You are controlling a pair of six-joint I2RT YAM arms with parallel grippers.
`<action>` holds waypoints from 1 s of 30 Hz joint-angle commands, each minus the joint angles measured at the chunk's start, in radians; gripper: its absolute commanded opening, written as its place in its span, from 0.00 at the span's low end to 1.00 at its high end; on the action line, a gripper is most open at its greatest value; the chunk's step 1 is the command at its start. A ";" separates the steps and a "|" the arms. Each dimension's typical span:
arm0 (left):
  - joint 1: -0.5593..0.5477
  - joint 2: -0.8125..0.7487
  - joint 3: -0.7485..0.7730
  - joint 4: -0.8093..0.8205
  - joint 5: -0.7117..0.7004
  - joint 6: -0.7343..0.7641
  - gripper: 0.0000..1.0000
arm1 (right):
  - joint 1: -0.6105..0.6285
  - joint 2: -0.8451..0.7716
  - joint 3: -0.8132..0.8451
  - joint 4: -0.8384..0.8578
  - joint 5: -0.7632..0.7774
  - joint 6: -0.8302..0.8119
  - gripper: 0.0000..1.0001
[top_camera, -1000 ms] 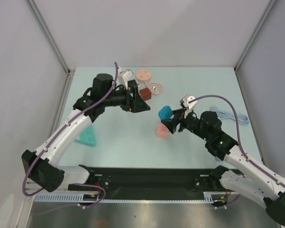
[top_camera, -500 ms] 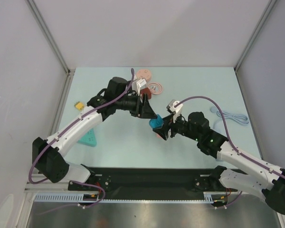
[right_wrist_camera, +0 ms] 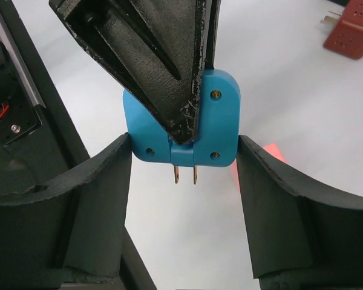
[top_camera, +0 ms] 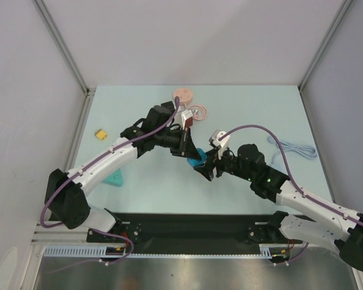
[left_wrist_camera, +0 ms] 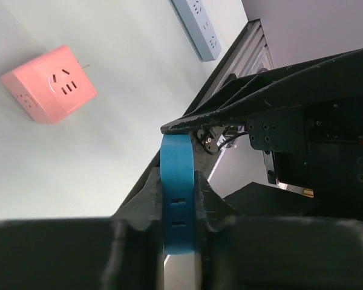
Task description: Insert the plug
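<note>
Right wrist: both the left end effector (right_wrist_camera: 190, 127) and right end effector (right_wrist_camera: 184, 158) pinch the blue plug (right_wrist_camera: 221, 124).

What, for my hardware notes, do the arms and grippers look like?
Both the left arm and right arm have white shells, black joints and purple cables. A green light glows on the right one. The left gripper and right gripper are black.

The blue plastic two-pin plug (right_wrist_camera: 221, 127) is over the middle of the pale green table (top_camera: 151, 181), between the right fingers (right_wrist_camera: 97, 205), with the left fingers (right_wrist_camera: 163, 60) on it from behind. A pink plastic socket cube (left_wrist_camera: 48, 84) lies on the table beneath. A pink round disc (top_camera: 183, 95) lies at the back and a small yellow block (top_camera: 100, 133) far left. A teal triangular socket block (top_camera: 114, 176) is near left, and a pale blue power strip (top_camera: 290, 147) to the right.
</note>
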State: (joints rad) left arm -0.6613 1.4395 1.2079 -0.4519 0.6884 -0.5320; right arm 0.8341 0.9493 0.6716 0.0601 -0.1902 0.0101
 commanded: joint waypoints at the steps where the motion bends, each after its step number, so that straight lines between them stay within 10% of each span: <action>1: -0.023 -0.036 -0.025 0.067 0.080 0.024 0.00 | 0.007 -0.035 0.028 0.052 -0.022 0.030 0.23; 8: 0.018 -0.143 -0.064 0.030 -0.073 -0.006 0.00 | 0.011 -0.070 0.077 -0.026 -0.055 0.135 0.76; 16: 0.274 -0.272 0.038 -0.226 -0.550 0.067 0.00 | 0.022 -0.049 0.036 0.067 0.134 0.376 0.78; 23: 0.517 -0.363 0.117 -0.324 -1.016 0.090 0.00 | 0.077 0.456 0.348 -0.147 0.409 0.668 0.81; 30: 0.834 -0.332 -0.086 -0.312 -1.091 -0.048 0.01 | 0.141 0.722 0.528 -0.075 0.307 0.654 0.78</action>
State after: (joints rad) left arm 0.0566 1.0828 1.2068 -0.7166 -0.2821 -0.5076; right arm 0.9527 1.6398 1.1236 -0.0296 0.1200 0.6353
